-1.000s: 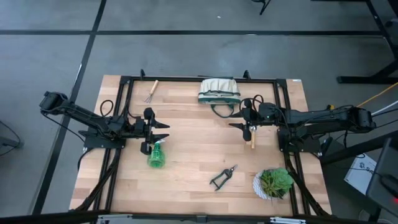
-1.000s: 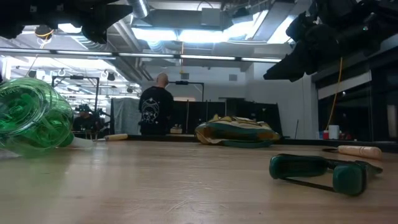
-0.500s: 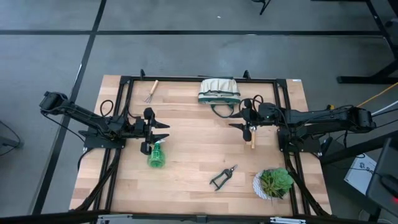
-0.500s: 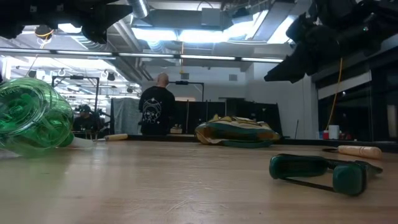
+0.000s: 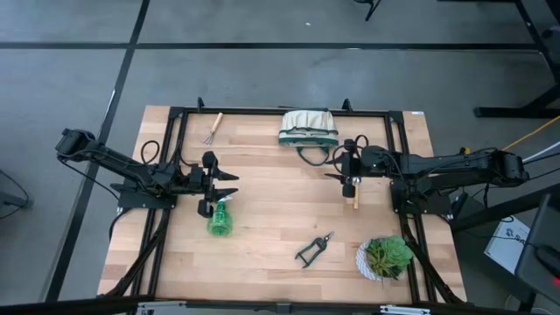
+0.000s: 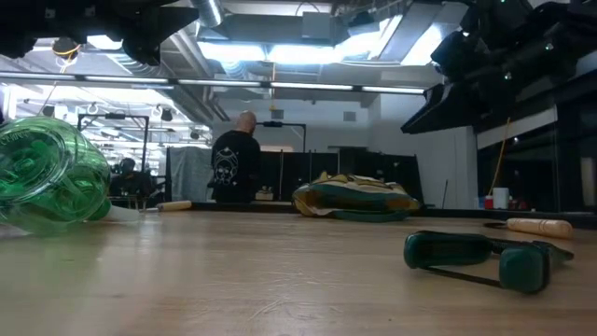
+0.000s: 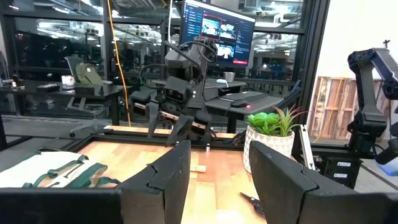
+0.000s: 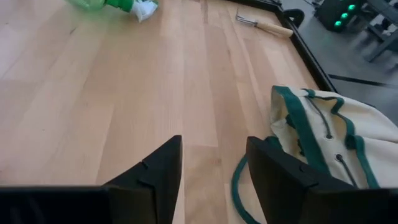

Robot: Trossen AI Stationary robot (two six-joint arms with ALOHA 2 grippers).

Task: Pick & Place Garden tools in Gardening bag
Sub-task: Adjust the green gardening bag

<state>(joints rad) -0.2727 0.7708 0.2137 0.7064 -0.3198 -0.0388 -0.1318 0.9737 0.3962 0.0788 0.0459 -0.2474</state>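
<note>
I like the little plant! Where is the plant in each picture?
High view: the plant sits at the table's lower right corner.
Low view: not in it.
Left wrist view: right of middle, past the fingers.
Right wrist view: not in it.
Shared landmark: the bag.

both arms are stretched in toward the middle, the left gripper held level above the table, the right tilted down toward it. left gripper [image 5: 229, 185] sits left of centre, fingers [image 7: 165, 177] apart. right gripper [image 5: 344, 172] is right of centre, fingers [image 8: 152, 171] apart too.
</note>
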